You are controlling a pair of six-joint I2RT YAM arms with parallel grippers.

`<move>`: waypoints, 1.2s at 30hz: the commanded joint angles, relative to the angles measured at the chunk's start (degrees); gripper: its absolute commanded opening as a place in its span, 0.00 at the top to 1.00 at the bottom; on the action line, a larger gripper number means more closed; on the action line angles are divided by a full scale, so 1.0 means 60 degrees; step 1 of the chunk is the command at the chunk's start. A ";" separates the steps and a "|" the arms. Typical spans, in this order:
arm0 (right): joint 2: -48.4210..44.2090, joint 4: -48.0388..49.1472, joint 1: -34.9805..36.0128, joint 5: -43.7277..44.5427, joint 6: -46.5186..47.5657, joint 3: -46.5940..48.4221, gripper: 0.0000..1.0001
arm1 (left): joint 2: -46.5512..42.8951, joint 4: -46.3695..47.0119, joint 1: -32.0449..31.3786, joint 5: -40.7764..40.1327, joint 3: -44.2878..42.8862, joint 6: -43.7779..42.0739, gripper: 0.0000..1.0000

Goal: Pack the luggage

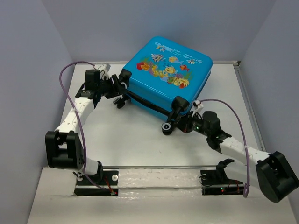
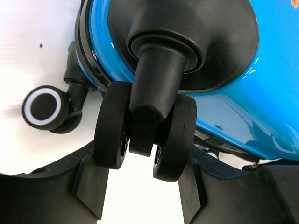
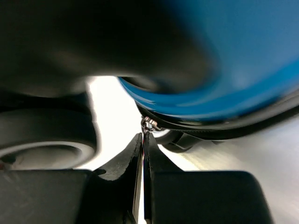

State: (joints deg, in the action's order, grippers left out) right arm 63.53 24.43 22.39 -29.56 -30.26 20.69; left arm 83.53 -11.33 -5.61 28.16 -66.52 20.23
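I am looking down on a white bench [image 1: 140, 144] boxed in by pale grey walls [image 1: 28, 46]. The small bright blue hard-shell suitcase [image 1: 170, 74] is lying shut, fish print up, toward the far right corner; I am judging that only the zipping is left. The left gripper [image 1: 116, 87] is closed on a twin black caster wheel [image 2: 140, 130]. The right gripper [image 3: 142, 140] is pinching almost closed on a small silver zip pull [image 3: 148, 124].

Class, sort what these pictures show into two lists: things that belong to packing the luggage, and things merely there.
Part of the job:
luggage, closed
its zip pull, pinched by the right gripper
its twin wheel, gripped by the left gripper

Merely there:
table
purple cables
grey walls
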 commanded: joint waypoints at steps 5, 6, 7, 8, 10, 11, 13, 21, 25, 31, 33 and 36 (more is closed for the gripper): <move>-0.0980 0.1157 0.4701 0.7178 0.0500 -0.0607 0.93 | -0.1762 0.3031 -0.0252 0.1078 0.1374 0.1184 0.94; -0.0442 0.1362 0.5097 0.8096 0.0923 -0.0432 0.93 | -0.1850 0.3205 -0.0281 0.1078 0.1665 0.1257 0.94; -0.0030 0.1755 0.5724 0.8483 0.1029 -0.0271 0.93 | -0.2054 0.3309 -0.0325 0.1078 0.1827 0.1330 0.94; 0.0423 0.1890 0.6006 0.9255 0.1044 -0.0066 0.93 | -0.2172 0.3426 -0.0456 0.1049 0.2192 0.1490 0.94; 0.2013 0.2400 0.6825 1.0429 0.1044 0.0692 0.93 | -0.2478 0.3805 -0.0632 0.1005 0.2560 0.1696 0.94; 0.2561 0.2636 0.6916 1.1087 0.1218 0.1002 0.93 | -0.2597 0.3967 -0.0851 0.0961 0.2968 0.1929 0.94; 0.3717 0.3002 0.6917 1.1706 0.1278 0.1893 0.93 | -0.3005 0.4320 -0.1100 0.0728 0.3322 0.2063 0.94; 0.4909 0.4559 0.6917 1.1815 0.2673 0.3420 0.93 | -0.4033 0.4731 -0.2376 -0.0065 0.4568 0.2386 0.94; 0.4881 0.4163 0.7005 1.1490 0.2465 0.3145 0.93 | -0.4369 0.4323 -0.2420 -0.0167 0.4466 0.1976 0.94; 0.3231 0.1444 0.6450 0.9999 0.2318 0.3290 0.93 | -0.4809 0.4364 -0.2508 0.0153 0.4466 0.2063 0.94; 0.2803 -0.0079 0.6259 1.0967 0.1940 0.3670 0.93 | -0.4955 0.4364 -0.2537 0.0242 0.4466 0.2165 0.94; 0.2188 -0.2732 0.5269 1.1417 0.0932 0.4182 0.93 | -0.5248 0.4408 -0.2654 0.0345 0.4553 0.2312 0.94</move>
State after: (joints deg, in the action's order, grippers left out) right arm 80.60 24.29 57.39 46.52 -30.15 34.52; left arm 58.17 8.69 -13.54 10.57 -38.22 33.63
